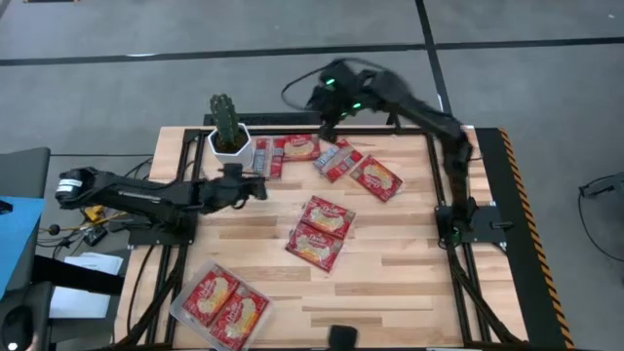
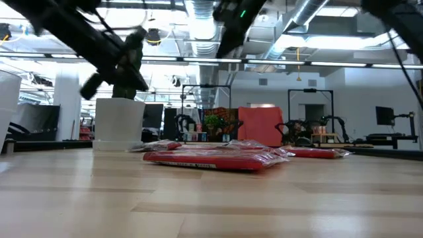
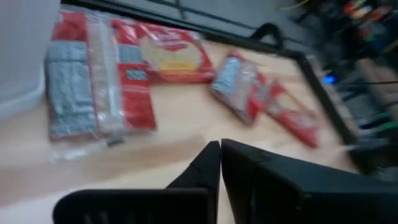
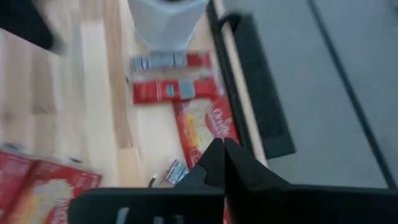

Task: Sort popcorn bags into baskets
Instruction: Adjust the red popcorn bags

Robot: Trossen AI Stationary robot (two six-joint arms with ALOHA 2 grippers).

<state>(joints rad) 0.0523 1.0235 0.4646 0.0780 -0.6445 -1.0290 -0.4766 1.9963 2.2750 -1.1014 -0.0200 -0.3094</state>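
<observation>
Both my grippers are closed on nothing: the left gripper (image 1: 261,187) hangs above the table (image 1: 409,283) just beside the back-up popcorn bag (image 1: 270,158) next to the cactus pot (image 1: 230,142), and the right gripper (image 1: 327,132) hovers over the far-edge bags. With fingers pressed together, a descent would only shove a bag or wrinkle it; the left could also bump the pot. Two red popcorn bags (image 1: 221,300) already lie side by side in the clear tray (image 1: 181,308) at the near left corner. The others lie flat and glossy, two overlapping mid-table (image 1: 320,232), so one pick may drag its neighbour.
</observation>
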